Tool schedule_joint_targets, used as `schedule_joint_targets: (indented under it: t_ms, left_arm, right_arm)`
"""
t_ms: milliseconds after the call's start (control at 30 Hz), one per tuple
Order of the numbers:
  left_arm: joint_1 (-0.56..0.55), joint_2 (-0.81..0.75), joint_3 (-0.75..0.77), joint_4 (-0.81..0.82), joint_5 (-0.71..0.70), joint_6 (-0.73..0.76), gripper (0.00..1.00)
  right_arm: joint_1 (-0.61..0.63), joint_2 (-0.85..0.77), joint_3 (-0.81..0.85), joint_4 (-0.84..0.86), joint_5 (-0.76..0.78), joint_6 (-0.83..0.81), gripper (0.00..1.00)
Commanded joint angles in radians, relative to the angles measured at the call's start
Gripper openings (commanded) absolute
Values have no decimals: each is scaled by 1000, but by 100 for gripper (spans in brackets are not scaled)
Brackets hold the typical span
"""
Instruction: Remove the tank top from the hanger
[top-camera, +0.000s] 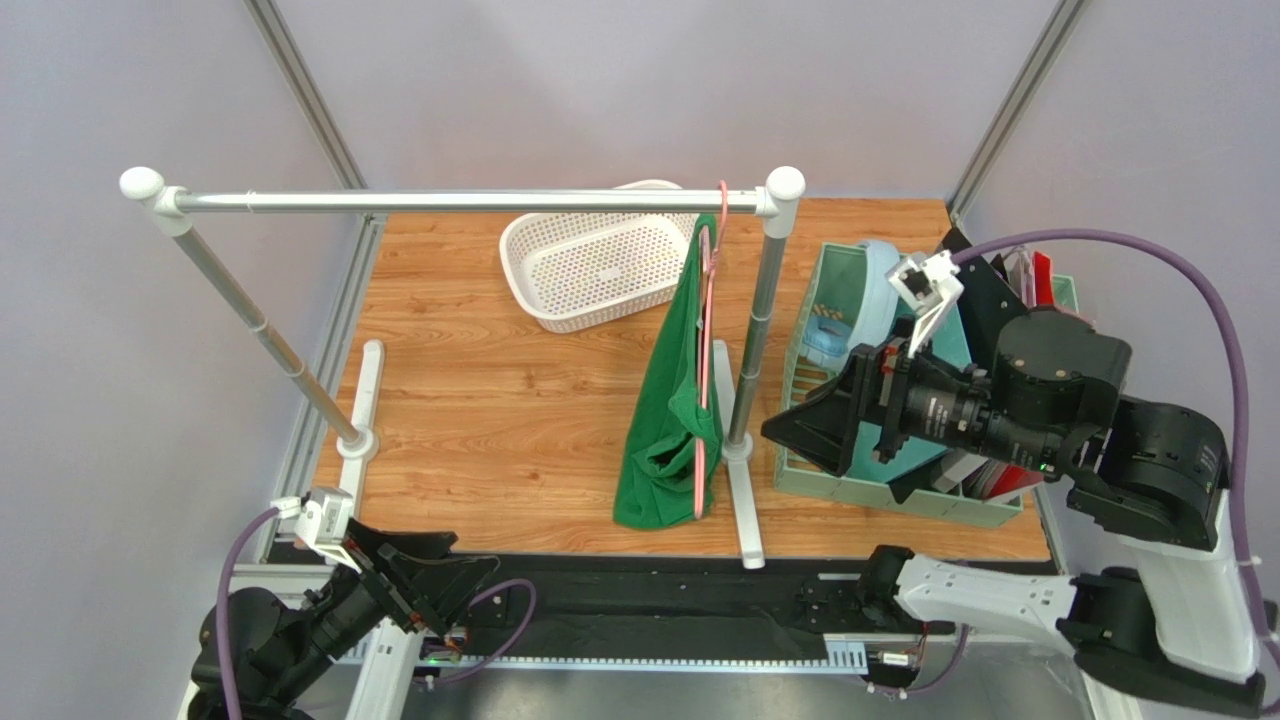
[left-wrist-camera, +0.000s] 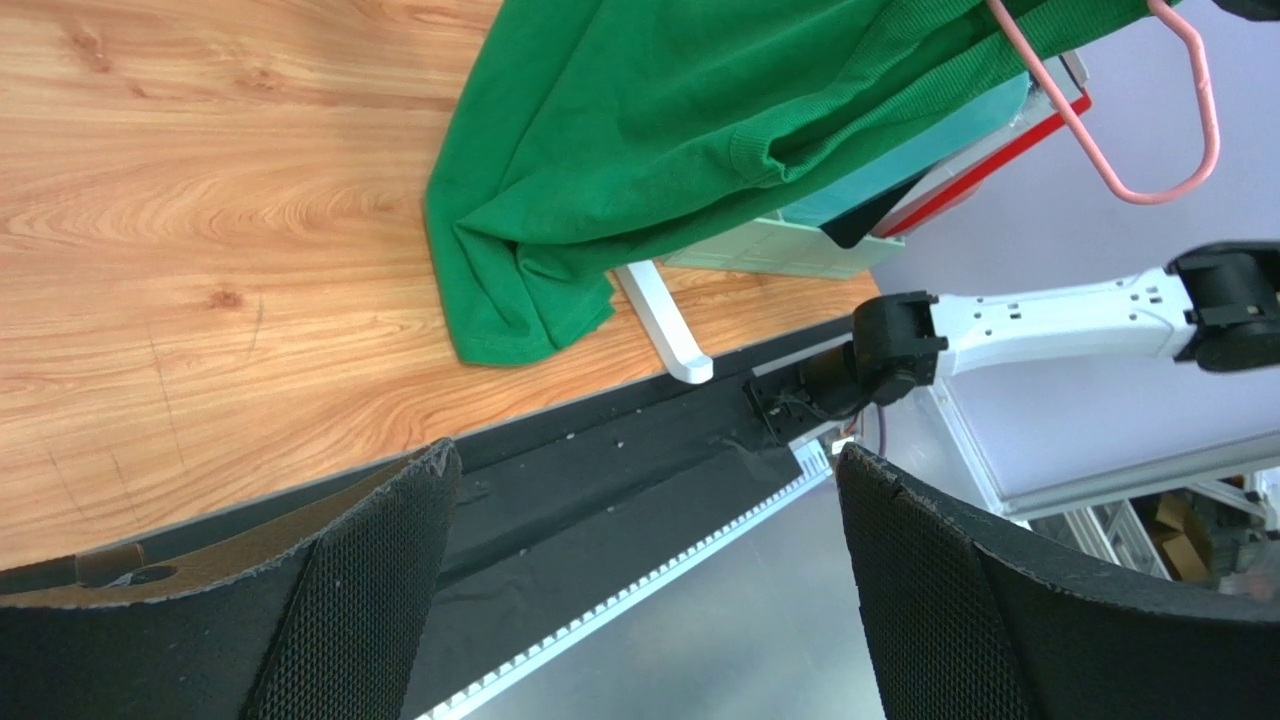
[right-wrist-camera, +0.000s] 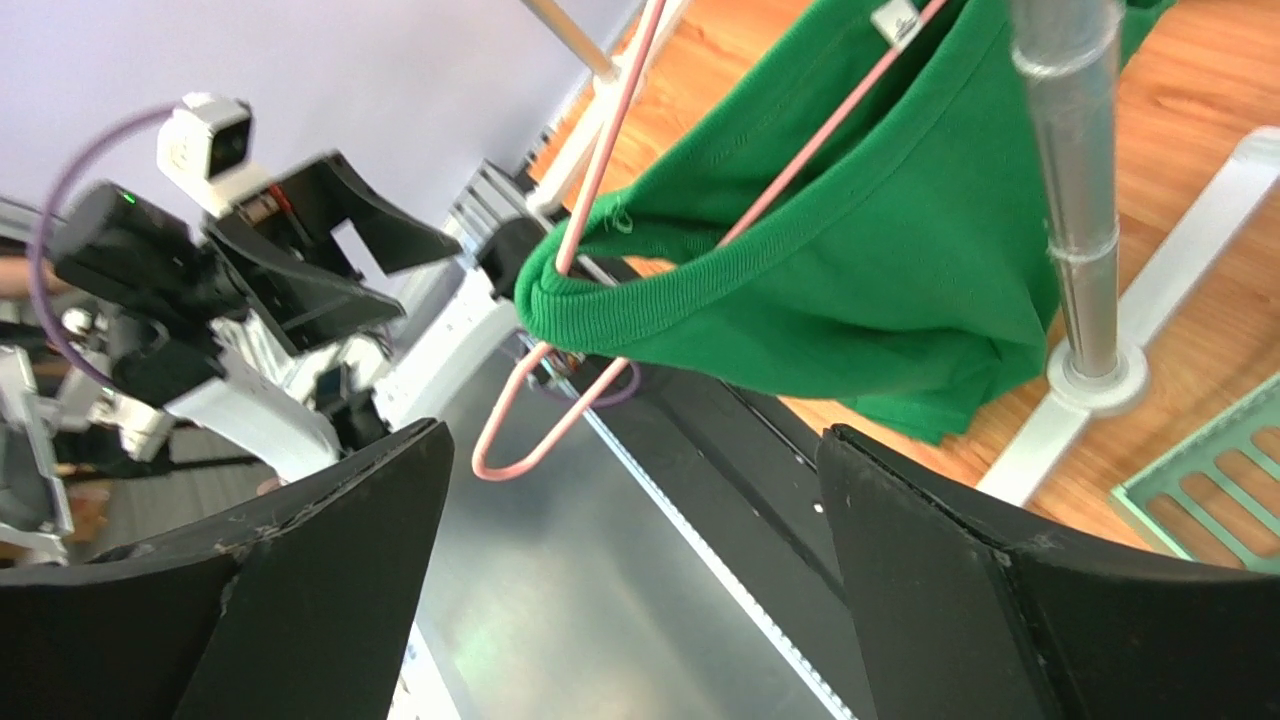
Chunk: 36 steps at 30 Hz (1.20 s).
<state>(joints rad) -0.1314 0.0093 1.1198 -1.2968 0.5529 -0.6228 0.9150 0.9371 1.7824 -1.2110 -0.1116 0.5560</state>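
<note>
My right gripper (right-wrist-camera: 631, 435) is released, jaws spread wide with nothing between them. My left gripper (left-wrist-camera: 643, 450) is released too and holds nothing.

The tank top (top-camera: 669, 393) hangs on the hanger (top-camera: 702, 375) at the right end of the rail (top-camera: 451, 200), just left of the post (top-camera: 759, 345). In the top view both run as one long strip from the hook at upper centre down toward the lower middle of the frame. In the left wrist view the hem hangs loose over the table (left-wrist-camera: 181, 225).

In the top view my right gripper sits right of centre, just beyond the post, fingertips facing left at the cloth. The post stands between them and the tank top. In the right wrist view the strap fold and the hanger's lower corner hang in the upper middle, above and ahead of my open jaws, with the post at upper right.

My left gripper is down in the lower left corner of the top view, well apart from the garment, which sits at the upper middle of its own view.

I judge the right arm the nearer one to take the cloth, going round the post and pulling along the hanger's length.
</note>
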Motion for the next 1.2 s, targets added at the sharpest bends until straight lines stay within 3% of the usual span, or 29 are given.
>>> schedule_joint_targets:
  t_ms: [0,133,333,400,433,467,767,967,1167]
  left_arm:
    - [-2,-26,-14,21,16,-17,99]
    - [-2,-26,-12,10,12,-5,99]
    - [-2,-37,-6,-7,8,-2,99]
    - [-2,-38,0,-13,12,-5,99]
    - [-2,-38,5,-16,12,-3,99]
    - [-2,-38,11,-21,10,-3,99]
    - [-2,-35,58,-65,13,2,99]
    - [-2,-37,90,-76,27,-15,98]
    - [-2,-37,112,-107,27,-12,98]
  right_arm:
    - [282,73,51,-59,440,53,100]
    - [531,144,148,-101,758,133,100]
    - [568,293,235,-102,903,202,95]
    - [568,316,261,-104,970,219,79]
    - [568,325,267,-101,989,228,70]
    - [570,330,265,-99,1001,237,68]
    - [570,397,305,-93,1058,248,68]
    - [568,427,311,-102,1084,294,48]
    - [568,459,305,-102,1113,305,46]
